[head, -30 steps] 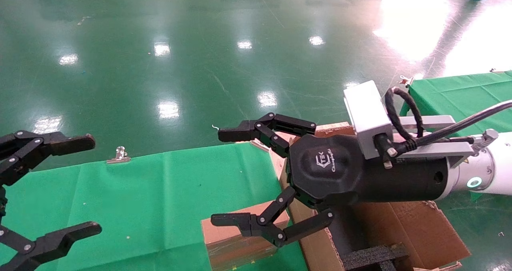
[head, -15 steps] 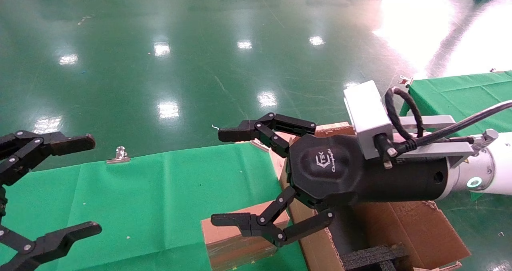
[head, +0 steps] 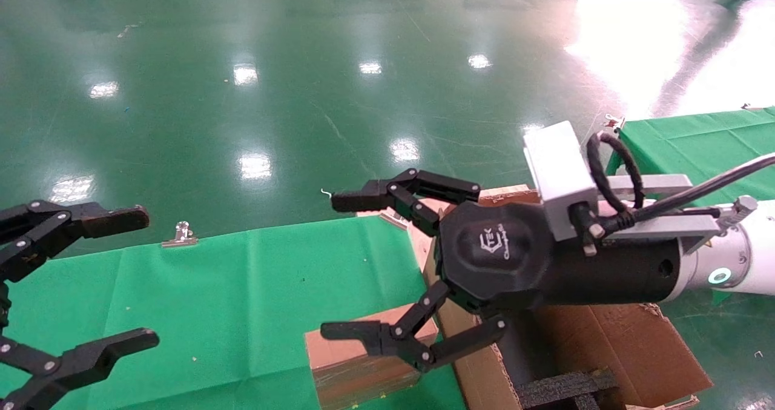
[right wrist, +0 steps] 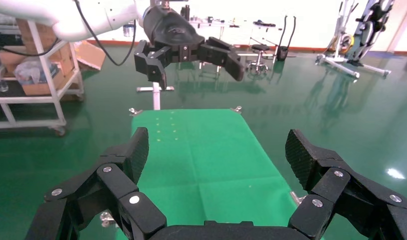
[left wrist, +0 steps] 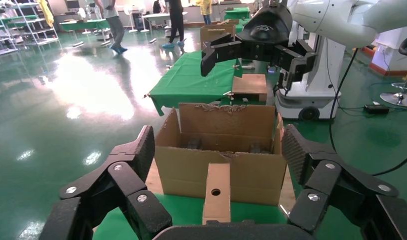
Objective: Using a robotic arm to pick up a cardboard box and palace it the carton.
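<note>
We see the counter (head: 242,277), draped in green cloth, and off its right end the carton (head: 611,349), a big brown corrugated box with ragged flaps spread open and black foam (head: 563,389) inside. Above the carton's far-left corner hangs the robotic arm (head: 745,258), white with a silver wrist and a grey camera block; its black palm carries a hexagon logo and a word in script that we cannot read. Our right hand (head: 357,271) points left over the counter's end, fingers spread wide and holding nothing. Our left hand (head: 115,277) hangs over the counter's left end, also wide open and empty. The cardboard box (head: 357,361) stands on edge on the counter, just beside the carton's left wall; we cannot tell whether they touch. It is small, flat and brown, with glossy clear tape on its side. In the left wrist view its narrow face (left wrist: 217,192) lies on top with one round hole (left wrist: 215,192), facing up.
</note>
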